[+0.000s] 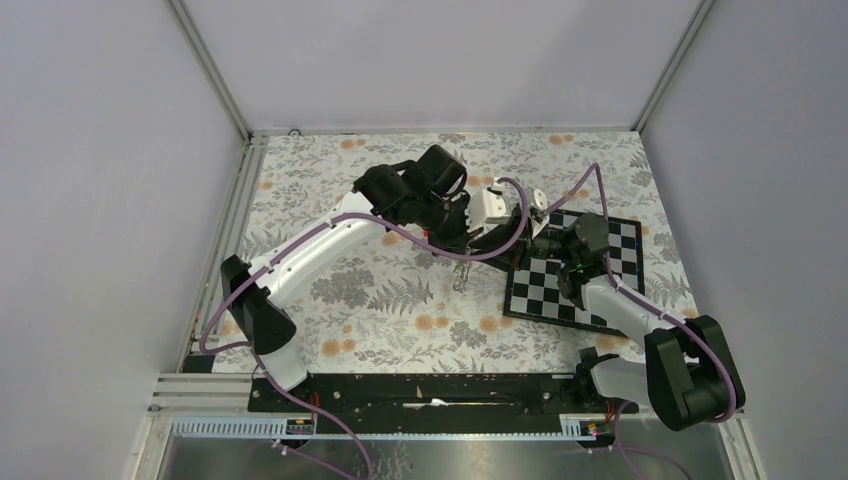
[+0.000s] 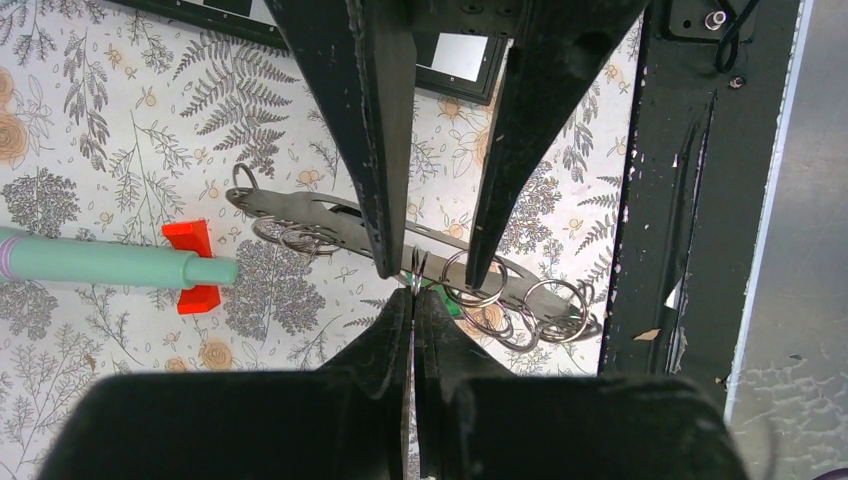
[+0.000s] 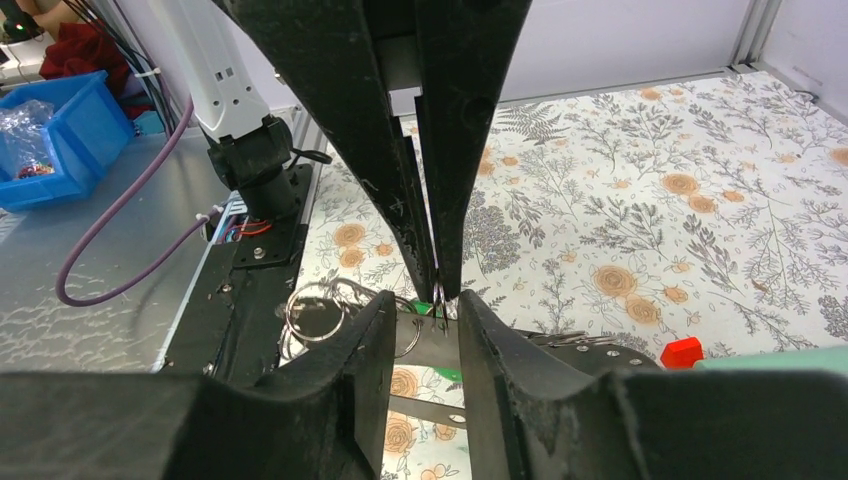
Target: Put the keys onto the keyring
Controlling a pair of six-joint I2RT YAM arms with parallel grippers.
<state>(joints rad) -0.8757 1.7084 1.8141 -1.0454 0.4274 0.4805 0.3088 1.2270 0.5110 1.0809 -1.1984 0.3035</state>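
The keyring (image 2: 320, 218) is a flat grey-brown strap hanging above the flowered cloth, with several metal split rings (image 2: 555, 305) along it. My left gripper (image 2: 414, 292) is shut on one thin ring, held upright just above the strap. My right gripper (image 3: 428, 300) is open. In the left wrist view its fingers (image 2: 385, 255) come down from above on either side of that held ring. In the right wrist view the left gripper (image 3: 436, 290) reaches down between my right fingertips. Of the keys, only a green head (image 2: 452, 305) peeks out under the strap; the rest is hidden.
A teal cone-shaped stick (image 2: 100, 262) with a red base (image 2: 190, 266) lies left of the strap. A black-and-white chequered board (image 1: 570, 285) lies under the right arm. The black base rail (image 2: 680, 200) runs along the table's near edge. A blue bin (image 3: 40, 140) stands off the table.
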